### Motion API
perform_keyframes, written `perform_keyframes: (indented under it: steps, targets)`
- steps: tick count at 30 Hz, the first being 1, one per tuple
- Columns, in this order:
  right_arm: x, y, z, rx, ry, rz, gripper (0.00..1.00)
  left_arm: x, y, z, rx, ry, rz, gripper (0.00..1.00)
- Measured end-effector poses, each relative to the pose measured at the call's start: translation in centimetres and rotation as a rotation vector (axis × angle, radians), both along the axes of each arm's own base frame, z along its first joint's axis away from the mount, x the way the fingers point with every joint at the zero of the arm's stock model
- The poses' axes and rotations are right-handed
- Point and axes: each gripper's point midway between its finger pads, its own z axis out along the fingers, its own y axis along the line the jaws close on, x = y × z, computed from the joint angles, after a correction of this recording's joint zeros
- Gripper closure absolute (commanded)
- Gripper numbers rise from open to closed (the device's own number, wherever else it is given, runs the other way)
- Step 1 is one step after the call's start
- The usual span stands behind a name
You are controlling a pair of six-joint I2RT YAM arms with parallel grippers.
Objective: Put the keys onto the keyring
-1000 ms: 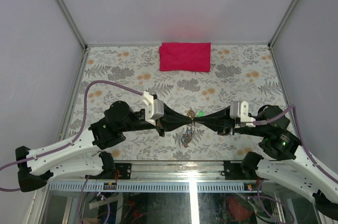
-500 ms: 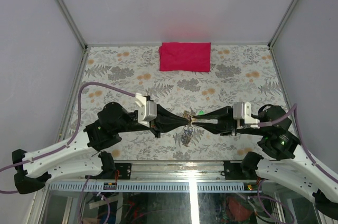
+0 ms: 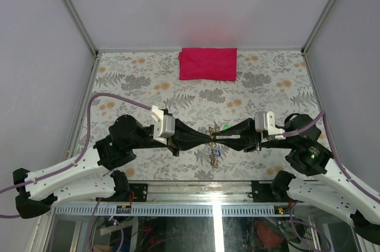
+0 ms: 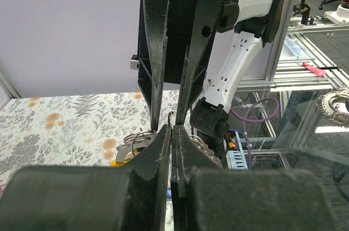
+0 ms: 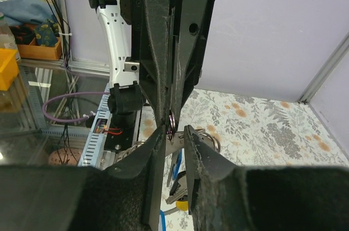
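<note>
My left gripper (image 3: 208, 138) and right gripper (image 3: 218, 138) meet tip to tip above the near middle of the table. The left gripper (image 4: 172, 128) is shut on the thin silvery keyring (image 4: 170, 119), which stands on edge at its tips. In the right wrist view the keyring (image 5: 172, 125) sits at the left gripper's closed tips, and my right gripper (image 5: 174, 130) is open with its fingers on either side of it. The keys (image 3: 214, 156) hang in a bunch below, with a yellow head (image 5: 182, 205) and a blue tag (image 5: 176, 163) showing. A green tag (image 3: 226, 126) lies just behind the tips.
A red cloth (image 3: 208, 63) lies flat at the far middle of the flowered table (image 3: 142, 79). Grey walls stand on the left, right and back. A metal rail (image 3: 196, 189) runs along the near edge between the arm bases.
Both grippers have shifted slightly left while staying tip to tip, and the right arm has reached further in. The hanging keys have swung a little to the right.
</note>
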Motion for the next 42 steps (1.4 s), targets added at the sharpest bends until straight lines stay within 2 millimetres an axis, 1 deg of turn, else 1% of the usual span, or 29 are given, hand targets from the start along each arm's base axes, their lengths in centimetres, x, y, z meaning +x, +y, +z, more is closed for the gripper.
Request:
perform_keyframes:
  steps: [5, 6, 9, 10, 11, 12, 14, 15, 17, 20, 23, 26, 29, 31, 32, 34, 38, 40, 42]
  targets:
    - [-0.3, 0.1, 0.1, -0.002, 0.005, 0.018, 0.8, -0.1, 0.0, 0.1, -0.002, -0.002, -0.003, 1.0]
    - [-0.3, 0.1, 0.1, -0.002, 0.007, 0.018, 0.84, -0.1, 0.0, 0.1, -0.002, -0.001, -0.003, 1.0]
    - [-0.3, 0.2, 0.0, -0.005, 0.018, 0.022, 0.98, -0.1, 0.1, 0.1, -0.003, -0.002, -0.003, 1.0]
    - [-0.3, 0.2, 0.0, -0.005, 0.022, 0.024, 1.0, -0.1, 0.1, 0.1, -0.003, -0.002, -0.004, 1.0]
    - [-0.3, 0.2, 0.0, -0.004, 0.026, 0.025, 1.0, -0.1, 0.1, 0.1, -0.004, -0.003, -0.003, 1.0]
    - [-0.3, 0.3, 0.1, -0.003, 0.029, 0.027, 1.0, -0.1, 0.1, 0.2, -0.005, -0.003, -0.003, 0.97]
    - [-0.3, 0.3, 0.2, 0.001, 0.032, 0.028, 1.0, -0.1, 0.2, 0.3, -0.009, -0.005, -0.001, 0.76]
    - [-0.2, 0.3, 0.3, 0.004, 0.031, 0.023, 1.0, -0.1, 0.3, 0.4, -0.013, -0.005, 0.002, 0.71]
    - [0.2, 0.3, 0.5, 0.011, 0.032, 0.0, 1.0, 0.1, 0.4, 0.6, -0.019, -0.004, 0.014, 0.68]
    - [1.2, -0.3, 1.0, 0.038, 0.031, -0.076, 1.0, 0.4, 0.7, 0.8, -0.024, 0.002, 0.044, 0.65]
    - [2.1, -1.1, 1.3, 0.057, 0.036, -0.154, 1.0, 0.8, 1.5, 0.9, -0.029, 0.018, 0.083, 0.65]
    - [3.2, -2.0, 1.2, 0.058, 0.064, -0.242, 1.0, 1.3, 1.9, 0.4, -0.014, 0.06, 0.123, 0.65]
    - [3.9, -2.9, 0.7, 0.054, 0.103, -0.312, 1.0, 2.0, 1.8, -0.9, 0.028, 0.122, 0.161, 0.65]
    - [4.4, -3.3, -0.1, 0.034, 0.14, -0.35, 1.0, 2.7, 1.5, -2.5, 0.075, 0.177, 0.194, 0.65]
    - [4.7, -3.5, -0.7, 0.016, 0.16, -0.372, 1.0, 3.1, 1.3, -3.3, 0.097, 0.201, 0.212, 0.65]
    - [5.4, -4.0, -2.4, -0.045, 0.209, -0.429, 1.0, 4.0, 1.1, -5.6, 0.154, 0.26, 0.263, 0.63]
    - [6.6, -5.8, -5.7, -0.162, 0.284, -0.561, 1.0, 5.8, 1.1, -10.1, 0.263, 0.378, 0.376, 0.62]
    - [7.0, -7.0, -7.0, -0.207, 0.316, -0.626, 1.0, 6.7, 1.0, -11.7, 0.298, 0.426, 0.425, 0.61]
    - [7.1, -8.0, -7.9, -0.233, 0.337, -0.674, 1.0, 7.8, 0.8, -13.1, 0.325, 0.466, 0.467, 0.6]
